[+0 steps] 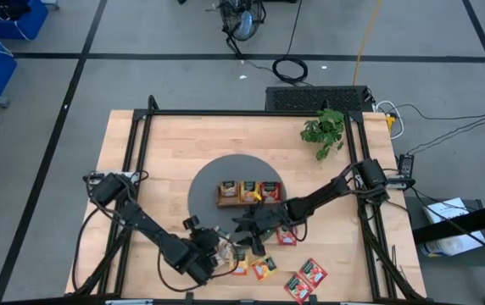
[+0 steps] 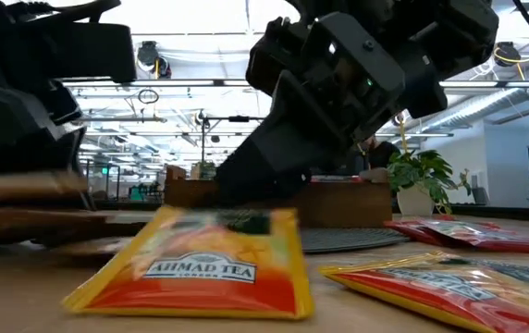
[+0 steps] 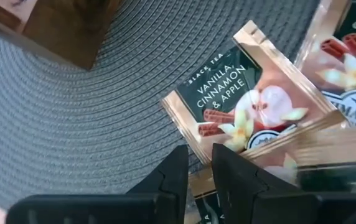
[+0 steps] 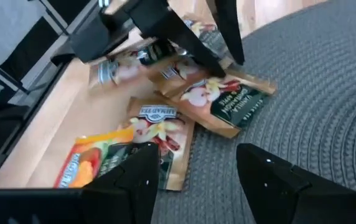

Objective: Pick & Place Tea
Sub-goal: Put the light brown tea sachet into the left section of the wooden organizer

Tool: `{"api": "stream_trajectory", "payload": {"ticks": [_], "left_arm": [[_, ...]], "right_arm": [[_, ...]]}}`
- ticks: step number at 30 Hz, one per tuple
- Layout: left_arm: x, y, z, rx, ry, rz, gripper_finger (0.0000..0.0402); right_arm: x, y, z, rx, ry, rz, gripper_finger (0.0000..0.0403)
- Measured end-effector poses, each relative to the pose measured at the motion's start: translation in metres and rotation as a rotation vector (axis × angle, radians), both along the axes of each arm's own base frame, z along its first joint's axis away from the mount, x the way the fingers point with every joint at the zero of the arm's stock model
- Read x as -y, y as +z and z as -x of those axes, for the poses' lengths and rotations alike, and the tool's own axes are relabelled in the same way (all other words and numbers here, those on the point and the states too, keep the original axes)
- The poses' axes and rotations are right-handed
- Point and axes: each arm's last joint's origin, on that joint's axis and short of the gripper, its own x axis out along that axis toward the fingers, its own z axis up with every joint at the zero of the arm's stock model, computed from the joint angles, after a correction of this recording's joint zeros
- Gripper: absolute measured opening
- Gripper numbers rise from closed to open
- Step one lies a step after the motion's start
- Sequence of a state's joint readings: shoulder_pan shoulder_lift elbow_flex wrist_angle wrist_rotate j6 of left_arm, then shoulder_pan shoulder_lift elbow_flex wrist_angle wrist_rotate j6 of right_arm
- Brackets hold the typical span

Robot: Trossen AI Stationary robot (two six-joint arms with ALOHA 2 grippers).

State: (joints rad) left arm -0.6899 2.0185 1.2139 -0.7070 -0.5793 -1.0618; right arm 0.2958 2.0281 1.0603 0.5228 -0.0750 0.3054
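Tea sachets lie near the table's front edge: orange ones (image 1: 264, 267), red ones (image 1: 313, 271) and beige ones (image 1: 225, 247) at the rim of the round grey mat (image 1: 204, 191). My left gripper (image 3: 200, 168) is over the beige ones, part open, with nothing between its fingers. Just under it, a beige vanilla-cinnamon-apple sachet (image 3: 246, 99) lies flat on the mat. My right gripper (image 4: 196, 180) hovers part open just to the right, over the mat's edge, with nothing between its fingers. The wooden tray (image 1: 249, 193) on the mat holds sachets in its three compartments. My left gripper holds its two fingers apart just above the beige sachets. The fingers slant down from the table's left side. The beige sachets lie in a loose pile beneath the fingers.
A potted plant (image 1: 325, 130) stands at the back right of the table. In the low view an orange sachet (image 2: 200, 268) lies flat in the foreground and red ones (image 2: 468, 231) to its right. A black frame (image 1: 141, 135) runs along the table's edges.
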Motion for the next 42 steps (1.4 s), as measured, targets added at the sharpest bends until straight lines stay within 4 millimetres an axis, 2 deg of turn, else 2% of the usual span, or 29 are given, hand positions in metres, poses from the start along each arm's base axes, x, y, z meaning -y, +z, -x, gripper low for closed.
{"api": "stream_trajectory", "payload": {"ticks": [9,16,19,24,32,37,42], "left_arm": [[-0.004,-0.006,-0.008,0.067,-0.046,-0.017,0.0081],[-0.002,-0.008,-0.007,0.076,-0.056,-0.027,0.0081],[0.001,-0.013,-0.006,0.087,-0.058,-0.06,0.0081],[0.003,-0.022,-0.009,0.134,-0.065,-0.11,0.0081],[0.006,-0.029,-0.011,0.172,-0.074,-0.142,0.0081],[0.008,-0.029,-0.01,0.18,-0.077,-0.147,0.0081],[0.008,-0.029,-0.01,0.18,-0.079,-0.148,0.0081]], "right_arm": [[0.001,-0.002,0.001,-0.027,-0.003,0.007,0.0194],[0.007,-0.008,0.003,-0.079,-0.162,0.062,0.0194],[0.009,-0.008,0.003,-0.092,-0.187,0.02,0.0194],[0.014,-0.008,0.001,-0.155,-0.179,-0.142,0.0194],[0.017,-0.009,0.001,-0.205,-0.168,-0.228,0.0193],[0.017,-0.009,0.001,-0.203,-0.148,-0.216,0.016],[0.016,-0.006,0.0,-0.153,-0.11,-0.172,0.0091]]}}
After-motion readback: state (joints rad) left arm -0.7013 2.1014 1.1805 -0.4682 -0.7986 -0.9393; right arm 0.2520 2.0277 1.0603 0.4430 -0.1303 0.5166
